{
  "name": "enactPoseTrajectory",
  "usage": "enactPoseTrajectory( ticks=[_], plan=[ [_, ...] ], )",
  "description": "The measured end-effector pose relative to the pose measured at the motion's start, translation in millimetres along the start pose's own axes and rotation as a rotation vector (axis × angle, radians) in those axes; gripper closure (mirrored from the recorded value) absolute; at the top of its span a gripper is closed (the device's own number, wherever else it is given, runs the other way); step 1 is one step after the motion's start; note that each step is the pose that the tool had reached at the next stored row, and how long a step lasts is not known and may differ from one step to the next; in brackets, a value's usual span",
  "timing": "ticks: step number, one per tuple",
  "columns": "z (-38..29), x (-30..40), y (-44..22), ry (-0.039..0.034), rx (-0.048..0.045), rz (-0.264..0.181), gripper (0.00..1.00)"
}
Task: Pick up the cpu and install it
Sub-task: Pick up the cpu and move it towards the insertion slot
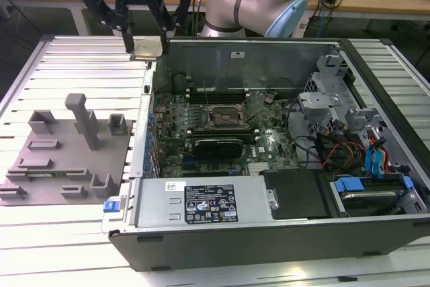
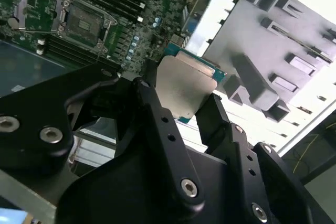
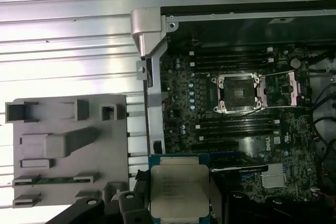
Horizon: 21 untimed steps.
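The jaws are closed on the cpu (image 1: 148,48), gripping it by opposite edges, at the far corner of the open computer case (image 1: 269,233) toward the exterior view's left. The socket (image 1: 224,117) stands open on the motherboard. A grey fixture plate (image 1: 67,159) lies on the ribbed aluminium bench (image 1: 74,65). Wooden tables (image 1: 376,1) strewn with cables stand behind.

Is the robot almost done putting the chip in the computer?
About halfway. Done: the pickup, since the gripper is shut on the cpu and holds it in the air by the case's edge, clear of the grey fixture. Left: the socket on the board is open and empty, so the cpu is not yet installed.
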<state>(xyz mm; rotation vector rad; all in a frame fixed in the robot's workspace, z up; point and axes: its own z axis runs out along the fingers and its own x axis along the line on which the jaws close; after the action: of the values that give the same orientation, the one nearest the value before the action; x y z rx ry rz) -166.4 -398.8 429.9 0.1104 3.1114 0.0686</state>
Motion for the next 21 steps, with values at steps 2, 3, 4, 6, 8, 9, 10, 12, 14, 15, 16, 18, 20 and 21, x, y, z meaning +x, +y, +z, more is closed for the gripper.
enactPoseTrajectory(
  ticks=[2, 3, 4, 6, 8, 9, 10, 12, 14, 15, 16, 18, 20, 21],
  plan=[
    [0.4, -11.4, 0.8, 0.0, 0.0, 0.0, 0.46],
    [0.4, -14.3, 1.0, 0.0, 0.0, 0.001, 0.46],
    [0.5, -17.3, 1.2, 0.0, 0.0, 0.001, 0.46],
    [0.8, -24.8, 1.7, 0.0001, 0.0, 0.001, 0.46],
    [0.9, -30.4, 2.2, 0.0001, 0.0001, 0.001, 0.46],
    [0.9, -32.9, 2.3, 0.0001, 0.0001, 0.001, 0.46],
    [1.0, -36.3, 2.6, 0.0001, 0.0001, 0.001, 0.46],
    [1.2, -41.7, 3.0, 0.0001, 0.0, 0.002, 0.46],
    [1.4, -47.3, 3.3, 0.0001, 0.0001, 0.002, 0.46],
    [1.5, -49.7, 3.5, 0.0, 0.0, 0.002, 0.46],
    [1.6, -53.4, 3.8, 0.0, 0.0, 0.002, 0.46],
    [1.8, -60.4, 4.2, 0.0001, 0.0, 0.002, 0.46],
    [1.9, -66.6, 4.7, 0.0002, 0.0001, 0.003, 0.46],
    [2.1, -70.5, 5.0, 0.0002, 0.0001, 0.003, 0.46]
  ],
)
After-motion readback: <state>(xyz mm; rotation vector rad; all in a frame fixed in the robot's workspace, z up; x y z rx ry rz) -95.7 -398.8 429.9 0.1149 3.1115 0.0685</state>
